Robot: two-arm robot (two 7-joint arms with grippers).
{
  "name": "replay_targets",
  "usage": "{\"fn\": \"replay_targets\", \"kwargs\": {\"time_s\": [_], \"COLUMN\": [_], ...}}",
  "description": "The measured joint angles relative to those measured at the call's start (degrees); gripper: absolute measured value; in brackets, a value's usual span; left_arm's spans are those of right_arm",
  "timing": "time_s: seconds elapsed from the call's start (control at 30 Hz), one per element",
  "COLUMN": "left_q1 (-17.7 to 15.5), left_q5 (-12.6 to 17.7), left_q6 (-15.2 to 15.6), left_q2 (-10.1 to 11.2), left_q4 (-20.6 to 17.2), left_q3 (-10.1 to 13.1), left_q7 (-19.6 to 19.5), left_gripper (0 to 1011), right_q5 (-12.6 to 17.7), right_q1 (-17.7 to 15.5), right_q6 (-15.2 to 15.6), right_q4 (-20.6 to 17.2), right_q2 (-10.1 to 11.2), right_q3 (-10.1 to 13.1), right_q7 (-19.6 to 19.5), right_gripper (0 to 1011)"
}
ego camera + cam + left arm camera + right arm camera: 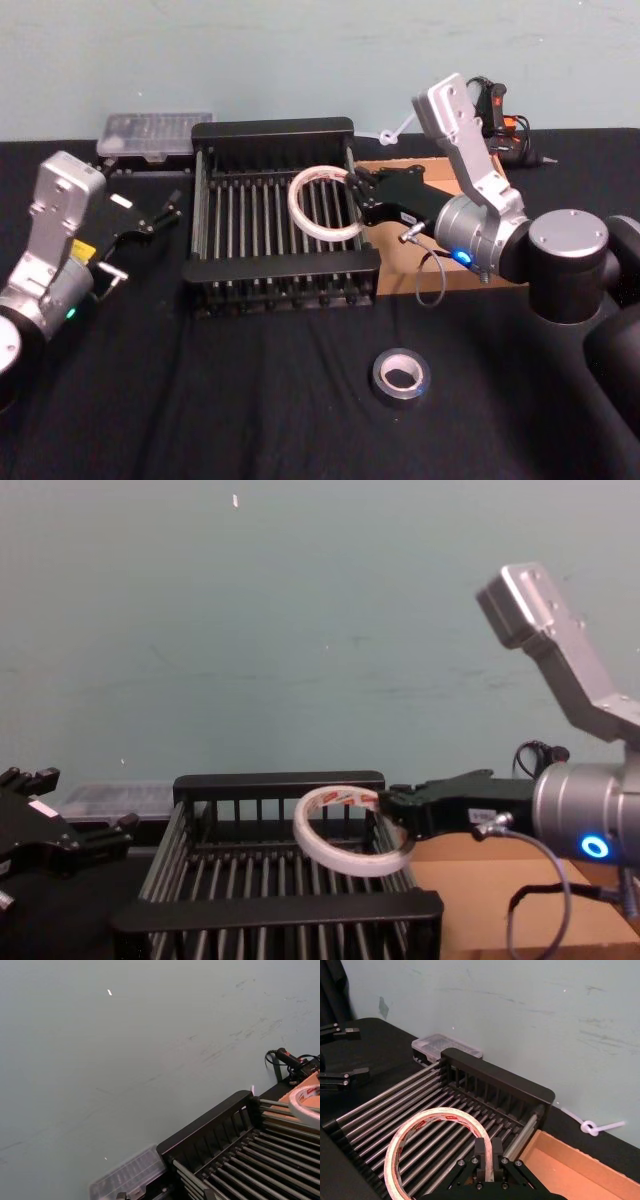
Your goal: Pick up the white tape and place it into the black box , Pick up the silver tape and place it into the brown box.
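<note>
The right gripper [358, 196] pinches the white tape [325, 202] by its rim, holding it tilted above the crate's [280, 272] bars near the 3 o'clock wall. The left gripper [160, 214], jaws spread, sits at the crate's 9 o'clock. The silver tape [400, 374] lies at 5 o'clock on the cloth, the brown box [400, 272] at 3 o'clock.

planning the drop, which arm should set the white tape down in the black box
Right. The right gripper is shut on the white tape and holds it above the black box. The left gripper is open, off the box's left side.
</note>
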Motion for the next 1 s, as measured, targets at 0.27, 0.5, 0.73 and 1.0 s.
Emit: {"fn": "replay_targets", "kwargs": {"time_s": [0.27, 0.5, 0.73, 1.0], "left_q1": [0.0, 0.0, 0.0, 0.0], "left_q5": [0.0, 0.0, 0.0, 0.0], "left_q6": [0.0, 0.0, 0.0, 0.0], "left_q2": [0.0, 0.0, 0.0, 0.0], "left_q4": [0.0, 0.0, 0.0, 0.0], "left_q3": [0.0, 0.0, 0.0, 0.0], "left_q7": [0.0, 0.0, 0.0, 0.0], "left_gripper": [1001, 1001, 1001, 1002], "right_q5": [-0.6, -0.6, -0.6, -0.6], "right_q1": [0.8, 0.7, 0.7, 0.6], "right_q6": [-0.4, -0.4, -0.4, -0.4], "right_q4": [1.5, 1.4, 1.2, 1.2], "right_q2": [-1.0, -0.9, -0.8, -0.8], "right_q3": [-0.5, -0.5, -0.4, -0.4], "right_q7": [0.4, 0.3, 0.3, 0.3], "right_gripper": [87, 87, 186, 435]}}
